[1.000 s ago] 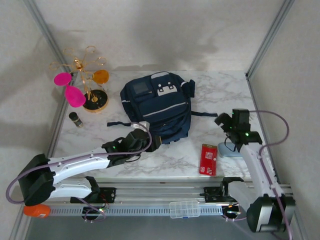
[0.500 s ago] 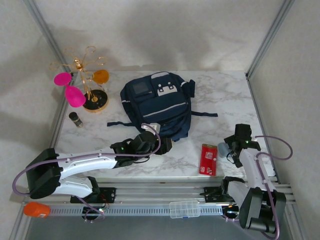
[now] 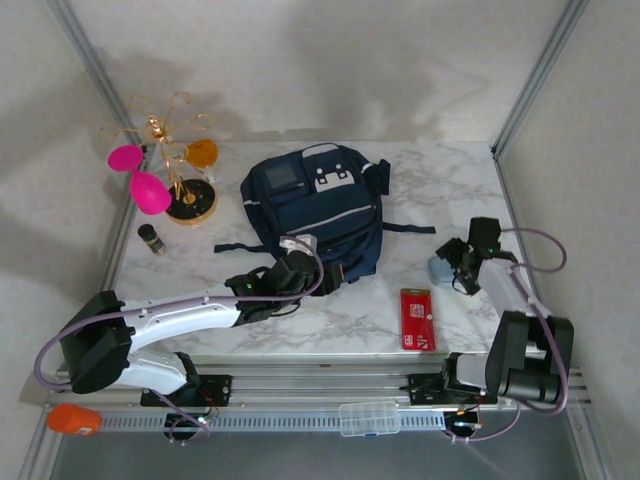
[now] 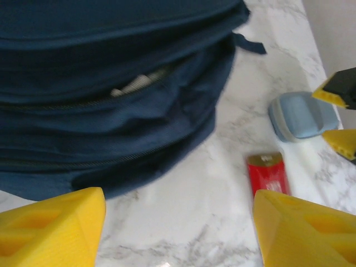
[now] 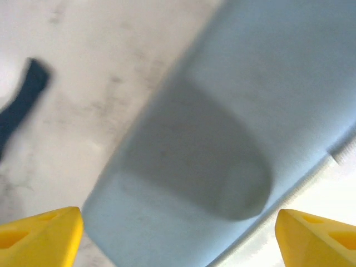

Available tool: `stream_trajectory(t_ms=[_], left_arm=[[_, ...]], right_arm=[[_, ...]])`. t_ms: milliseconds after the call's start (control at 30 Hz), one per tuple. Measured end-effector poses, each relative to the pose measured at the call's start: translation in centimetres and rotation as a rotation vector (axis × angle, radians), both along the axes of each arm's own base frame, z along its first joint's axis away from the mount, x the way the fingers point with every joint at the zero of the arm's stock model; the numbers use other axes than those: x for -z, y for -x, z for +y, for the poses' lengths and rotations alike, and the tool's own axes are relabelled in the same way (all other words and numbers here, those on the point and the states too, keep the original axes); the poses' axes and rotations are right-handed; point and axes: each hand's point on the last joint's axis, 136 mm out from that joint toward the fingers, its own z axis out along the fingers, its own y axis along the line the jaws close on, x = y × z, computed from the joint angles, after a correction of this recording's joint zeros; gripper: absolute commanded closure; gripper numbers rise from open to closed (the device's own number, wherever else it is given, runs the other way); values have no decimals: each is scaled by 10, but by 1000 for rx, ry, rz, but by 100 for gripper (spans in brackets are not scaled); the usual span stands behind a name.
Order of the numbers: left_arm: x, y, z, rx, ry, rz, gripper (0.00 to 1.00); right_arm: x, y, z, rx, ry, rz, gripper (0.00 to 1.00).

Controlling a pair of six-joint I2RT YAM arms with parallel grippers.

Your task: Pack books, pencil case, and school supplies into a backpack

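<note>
The dark navy backpack (image 3: 312,205) lies flat mid-table; in the left wrist view its near zip gapes (image 4: 133,84) with something pale inside. My left gripper (image 3: 335,272) (image 4: 179,211) hovers open over bare marble at the bag's near edge. A pale blue pencil case (image 3: 437,268) (image 4: 303,115) (image 5: 222,128) lies to the right. My right gripper (image 3: 453,268) (image 5: 179,222) stands open astride it, a yellow fingertip (image 5: 41,233) on either side. A red flat pack (image 3: 417,318) (image 4: 268,173) lies near the front edge. The books are out of view.
A gold stand (image 3: 185,190) with pink and orange ornaments sits at the back left, a small dark bottle (image 3: 150,238) beside it. A clear plastic box (image 3: 370,418) rests on the front rail. Metal frame posts and walls close in both sides.
My right arm swung down and in over the pencil case, which now lies farther back, and its jaws narrowed slightly. My left gripper moved up to the bag's edge and opened wider.
</note>
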Motion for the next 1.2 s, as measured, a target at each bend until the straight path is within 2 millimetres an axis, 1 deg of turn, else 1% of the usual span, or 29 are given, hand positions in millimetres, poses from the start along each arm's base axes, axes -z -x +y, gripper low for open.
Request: stream_trajectory(t_ms=[67,167,233,267,300,333,400,500,600,667,733,767,867,933,967,1033,1133,1200], left_arm=[[4,-9,8,-36,-13,11,30],[6,-20,16,-74,-21,22,30],[5,-27,20,-92,-24,25,30],[3,-31,21,-101,-24,25,30],[2,-34,22,-108,-24,25,29],[1,-37,22,-114,-26,26,30],[-2,-44,23,-121,-32,28,29],[-5,-55,18,-123,-35,28,28],[-8,-62,9,-105,-36,30,28],[-9,-65,2,-87,-34,35,27],[-9,-66,-3,-69,-36,41,26],[-9,-66,-5,-61,-37,42,26],[-7,-69,-8,-50,-37,50,25],[-2,-71,-6,-50,-39,64,24],[0,-71,-5,-51,-42,70,23],[5,-73,-1,-57,-53,85,23],[7,-74,2,-61,-55,96,22],[7,-75,3,-60,-52,100,22]], right_arm=[[-2,-22,9,-79,10,-5,11],[4,-49,16,-151,20,14,10],[4,-60,16,-171,25,16,6],[2,-62,17,-176,25,9,2],[0,-62,16,-176,26,3,1],[-4,-61,16,-169,24,0,1],[-10,-55,8,-129,20,-7,1],[-14,-37,-23,-7,30,-9,1],[-7,-17,-58,128,45,22,1],[0,-6,-76,204,34,43,1],[8,2,-84,240,23,62,1],[13,3,-84,242,13,71,1],[28,-5,-72,203,-34,93,1],[36,-20,-61,154,-55,109,3],[38,-29,-56,126,-61,107,4],[35,-59,-40,41,-65,83,5],[32,-100,-6,-109,-58,49,7],[33,-121,17,-199,-49,40,10]])
